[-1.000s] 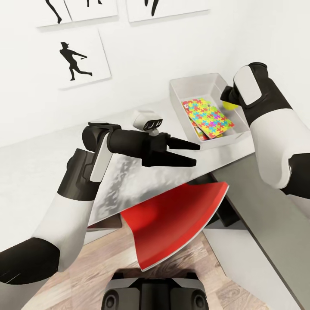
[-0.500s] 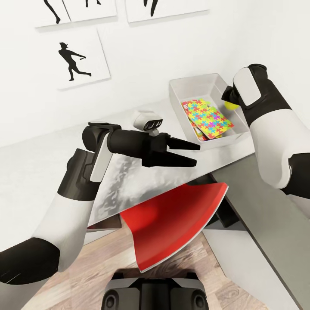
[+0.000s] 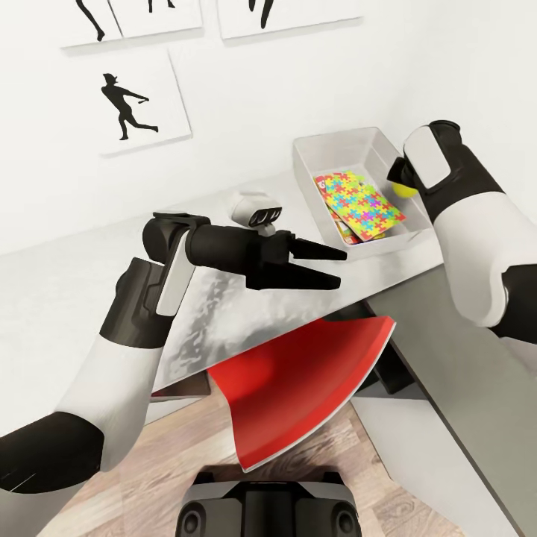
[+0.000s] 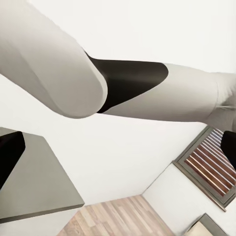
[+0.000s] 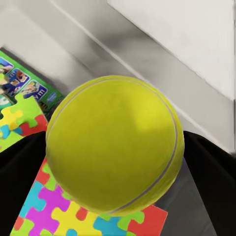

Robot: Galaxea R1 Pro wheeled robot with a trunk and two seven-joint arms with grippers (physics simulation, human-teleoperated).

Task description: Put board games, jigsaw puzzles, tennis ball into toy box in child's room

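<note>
So the right gripper (image 3: 400,177) has the tennis ball (image 3: 405,188) clamped between its fingers, up over the toy box (image 3: 339,145) at its 3 o'clock edge. From the right wrist camera the ball (image 5: 115,145) sits right between the dark fingers (image 5: 209,172), with the puzzles below it. The box rests on the pale worktop (image 3: 52,298) near the wall, at about 1 o'clock in the head view. Inside it a jigsaw puzzle (image 3: 362,203) lies on top, with a green-edged board game (image 5: 27,86) poking out from underneath. The left gripper (image 3: 339,267) hangs over the worktop, well apart from the box at its 8 o'clock side, fingers spread and holding nothing. Baseball silhouettes (image 3: 123,104) are on the wall, and there's a red chair (image 3: 298,380) tucked under the worktop.
</note>
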